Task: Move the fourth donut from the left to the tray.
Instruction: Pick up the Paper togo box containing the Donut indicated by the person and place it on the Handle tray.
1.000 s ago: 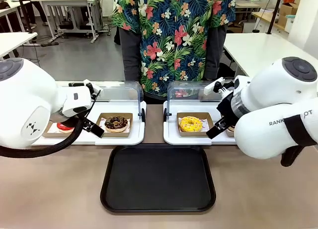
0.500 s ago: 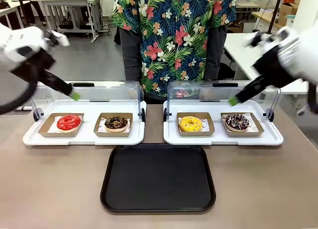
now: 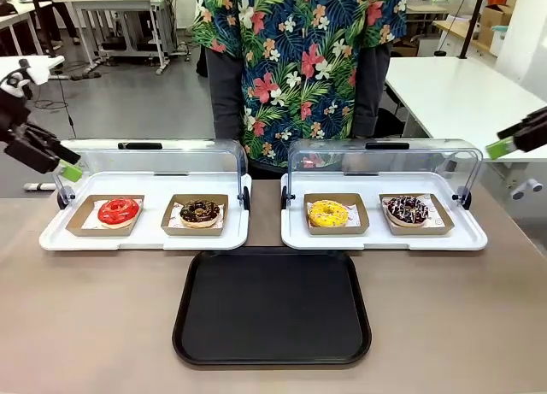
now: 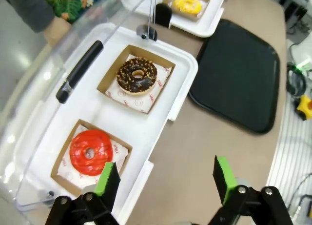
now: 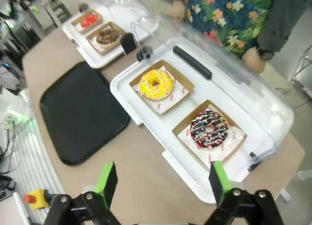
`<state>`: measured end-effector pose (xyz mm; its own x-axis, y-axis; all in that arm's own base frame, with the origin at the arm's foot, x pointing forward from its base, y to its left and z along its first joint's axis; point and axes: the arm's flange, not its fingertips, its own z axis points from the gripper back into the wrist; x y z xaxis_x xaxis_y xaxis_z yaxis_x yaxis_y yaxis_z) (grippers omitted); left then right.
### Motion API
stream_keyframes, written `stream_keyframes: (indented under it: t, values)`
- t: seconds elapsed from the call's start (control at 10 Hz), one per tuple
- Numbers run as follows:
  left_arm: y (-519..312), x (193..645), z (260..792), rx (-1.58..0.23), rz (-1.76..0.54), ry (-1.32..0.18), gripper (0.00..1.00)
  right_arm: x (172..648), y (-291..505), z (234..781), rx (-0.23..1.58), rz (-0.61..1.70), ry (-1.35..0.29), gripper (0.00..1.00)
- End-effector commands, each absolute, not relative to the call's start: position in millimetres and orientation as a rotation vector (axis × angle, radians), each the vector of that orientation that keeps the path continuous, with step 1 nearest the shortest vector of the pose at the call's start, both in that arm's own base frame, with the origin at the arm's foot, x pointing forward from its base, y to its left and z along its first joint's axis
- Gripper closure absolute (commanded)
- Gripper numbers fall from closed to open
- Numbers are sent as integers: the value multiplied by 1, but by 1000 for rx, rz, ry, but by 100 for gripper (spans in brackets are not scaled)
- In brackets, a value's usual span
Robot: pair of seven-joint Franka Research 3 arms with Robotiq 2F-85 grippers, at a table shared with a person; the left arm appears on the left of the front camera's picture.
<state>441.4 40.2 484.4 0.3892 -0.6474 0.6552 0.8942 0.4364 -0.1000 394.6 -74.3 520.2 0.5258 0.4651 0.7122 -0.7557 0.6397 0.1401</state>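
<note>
Both arms swing out to the sides. A second ago they blocked the camera, and now all four donuts stand on show. That leaves the fourth donut (image 3: pixel 408 210) in plain sight, sitting in its brown cardboard holder (image 3: pixel 442 224) on the right-hand white display tray (image 3: pixel 385 243), clear lid (image 3: pixel 376 155) tipped back, towards the far right corner of the tabletop (image 3: pixel 102 326). The tray (image 3: pixel 272 326) lies bare at the middle of the near edge, so nothing is delivered yet and the reach, I'd say, is the next job. The right gripper (image 5: pixel 162 180) hangs high by the right edge of the tabletop, jaws spread wide, empty, touching nothing, with the sprinkled donut well below it. The left gripper (image 4: pixel 165 178) is likewise gaping and empty over the left end.
</note>
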Motion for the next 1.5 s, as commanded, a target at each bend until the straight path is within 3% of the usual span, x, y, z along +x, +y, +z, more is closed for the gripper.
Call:
stream_keyframes:
  t: [0.0, 0.7, 1.4]
  values:
    - [58, 459, 485, -545, -1052, -628, 0, 393, -104, 513, 546, 791, -736, 0]
    - [112, 466, 488, -626, -1108, -839, 0, 370, -184, 491, 658, 827, -902, 0]
    - [86, 457, 482, -699, -1110, -952, 0, 361, -196, 479, 678, 847, -941, 0]
